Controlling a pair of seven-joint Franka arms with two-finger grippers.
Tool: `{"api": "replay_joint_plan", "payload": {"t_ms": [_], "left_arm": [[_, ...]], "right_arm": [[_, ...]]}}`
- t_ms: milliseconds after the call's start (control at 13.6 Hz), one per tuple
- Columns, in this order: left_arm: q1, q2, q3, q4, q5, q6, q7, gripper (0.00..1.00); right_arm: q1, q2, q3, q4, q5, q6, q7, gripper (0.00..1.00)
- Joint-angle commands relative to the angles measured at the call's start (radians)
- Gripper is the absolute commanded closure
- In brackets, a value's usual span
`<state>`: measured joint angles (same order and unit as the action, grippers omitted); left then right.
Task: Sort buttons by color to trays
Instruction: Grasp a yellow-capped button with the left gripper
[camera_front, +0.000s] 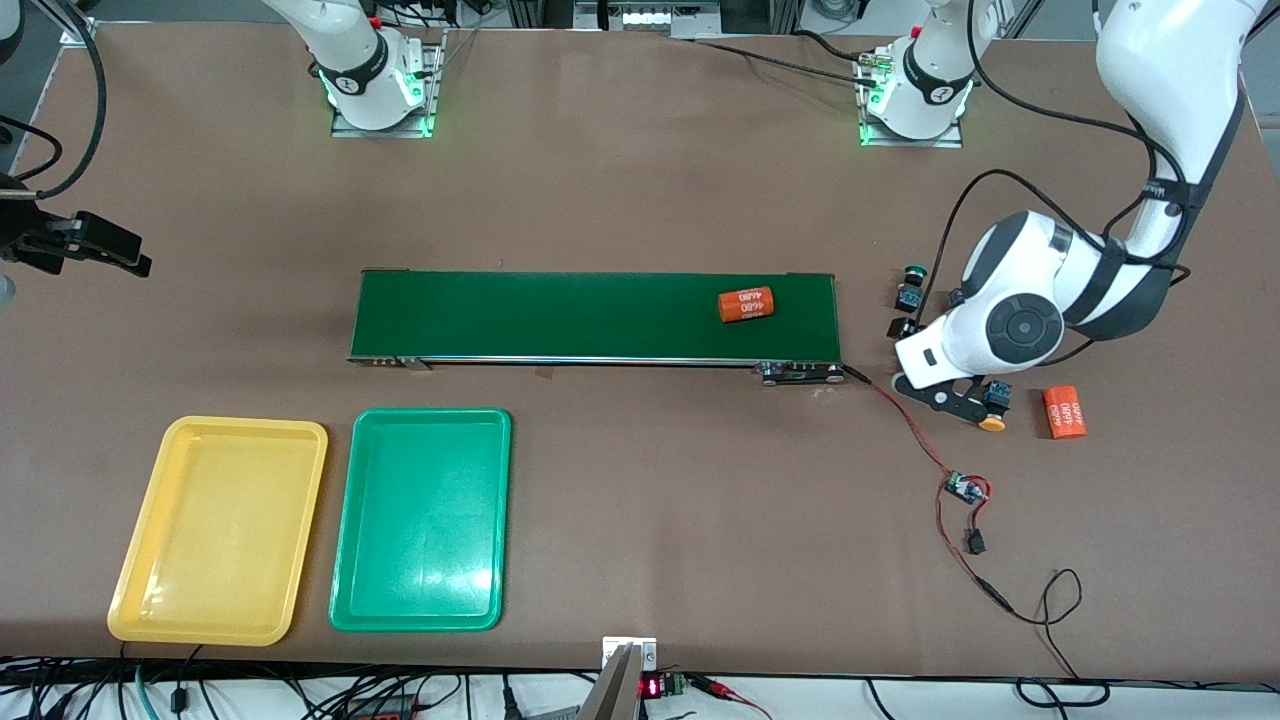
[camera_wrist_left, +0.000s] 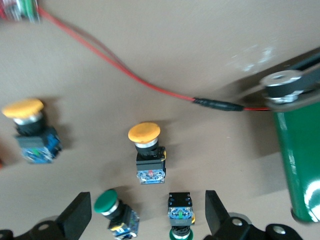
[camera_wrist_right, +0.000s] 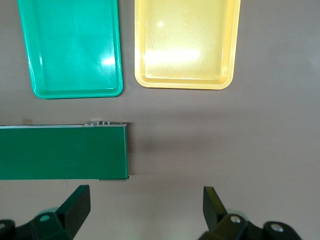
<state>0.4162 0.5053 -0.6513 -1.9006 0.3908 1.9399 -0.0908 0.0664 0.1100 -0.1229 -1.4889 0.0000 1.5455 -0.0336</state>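
1. Left wrist view shows all four buttons on the bench under the left gripper (camera_wrist_left: 147, 212), whose fingers (camera_wrist_left: 77, 215) are spread wide, holding nothing: two yellow buttons (camera_wrist_left: 146, 150) (camera_wrist_left: 30, 127) lie tipped, caps pointing away from the fingers, and two green buttons (camera_wrist_left: 114, 212) (camera_wrist_left: 180, 212) sit between the fingers.
2. Front view hides most of them under the arm; one green and one yellow cap show.
3. Right gripper (camera_wrist_right: 147, 212), jaws spread and empty, hovers over bare bench beside the dark green belt (camera_wrist_right: 62, 152).
4. Yellow tray (camera_front: 222, 530) and green tray (camera_front: 425, 520) lie side by side.
5. One orange cylinder (camera_front: 747, 304) lies on the belt, long axis along it; another (camera_front: 1064, 412) lies near the left gripper.
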Motion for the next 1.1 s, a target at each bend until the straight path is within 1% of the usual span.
{"api": "replay_joint_plan", "payload": {"t_ms": [0, 74, 221, 368, 515, 589, 662, 736, 810, 957, 1031], "left_arm": [[0.021, -0.019, -0.011, -0.096, -0.001, 0.092, -0.073, 0.00], [0.041, -0.018, -0.010, -0.130, 0.000, 0.153, -0.073, 0.00], [0.043, -0.011, 0.012, -0.175, 0.020, 0.250, -0.075, 0.00], [0.049, 0.010, 0.018, -0.186, 0.103, 0.275, -0.092, 0.00], [0.050, 0.016, 0.019, -0.196, 0.129, 0.281, -0.144, 0.00], [0.044, 0.028, 0.019, -0.196, 0.131, 0.281, -0.161, 0.07], [0.043, 0.048, 0.019, -0.196, 0.154, 0.281, -0.164, 0.12], [0.055, 0.076, 0.019, -0.195, 0.204, 0.300, -0.165, 0.21], [0.064, 0.093, 0.022, -0.196, 0.229, 0.321, -0.165, 0.29], [0.073, 0.091, 0.019, -0.193, 0.229, 0.315, -0.171, 0.61], [0.075, 0.090, 0.016, -0.192, 0.229, 0.311, -0.182, 0.71]], "right_arm": [[0.004, -0.007, 0.006, -0.002, -0.015, 0.007, -0.009, 0.00], [0.004, -0.007, 0.006, -0.001, -0.021, 0.007, -0.008, 0.00], [0.004, -0.007, 0.008, -0.002, -0.029, 0.008, -0.006, 0.00], [0.004, -0.006, 0.008, -0.001, -0.029, 0.008, -0.005, 0.00], [0.004, -0.006, 0.008, -0.002, -0.029, 0.007, -0.003, 0.00], [0.006, -0.006, 0.008, -0.002, -0.029, 0.007, -0.003, 0.00], [0.006, -0.006, 0.008, -0.001, -0.029, 0.007, -0.003, 0.00], [0.007, -0.006, 0.008, -0.002, -0.029, 0.007, -0.003, 0.00], [0.012, -0.006, 0.008, -0.001, -0.029, 0.007, -0.003, 0.00], [0.012, -0.006, 0.008, -0.002, -0.029, 0.005, -0.002, 0.00], [0.013, -0.006, 0.008, -0.002, -0.029, 0.005, -0.002, 0.00]]}}
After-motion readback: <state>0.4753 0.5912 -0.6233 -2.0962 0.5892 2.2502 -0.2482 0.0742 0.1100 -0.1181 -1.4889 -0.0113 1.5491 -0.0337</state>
